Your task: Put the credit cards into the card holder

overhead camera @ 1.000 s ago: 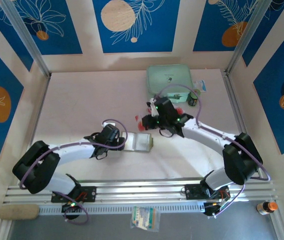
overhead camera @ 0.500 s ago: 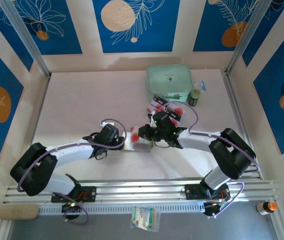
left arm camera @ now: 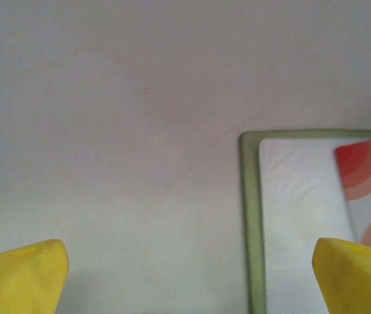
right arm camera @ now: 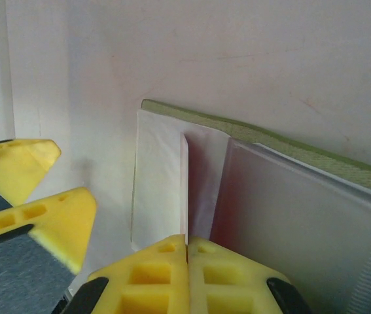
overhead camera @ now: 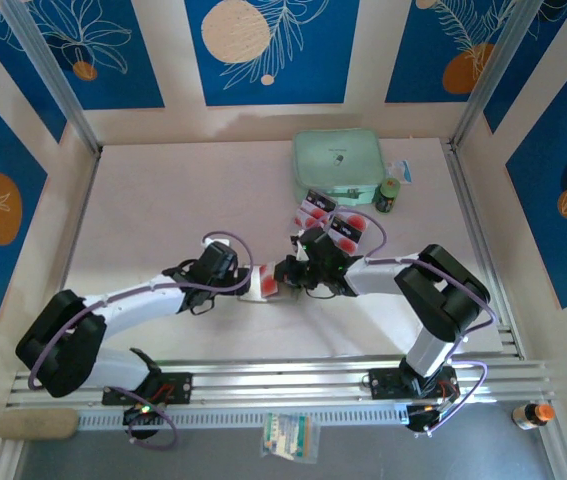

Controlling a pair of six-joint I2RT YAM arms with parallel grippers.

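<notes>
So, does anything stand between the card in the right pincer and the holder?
Nothing visible does. The card, in the shut right pincer, reaches the holder's clear pocket; the open left pincer straddles its edge.

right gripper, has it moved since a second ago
Yes. The right gripper, shut on a credit card, moved toward the arm bases and slightly left, away from the mint-green case.
</notes>
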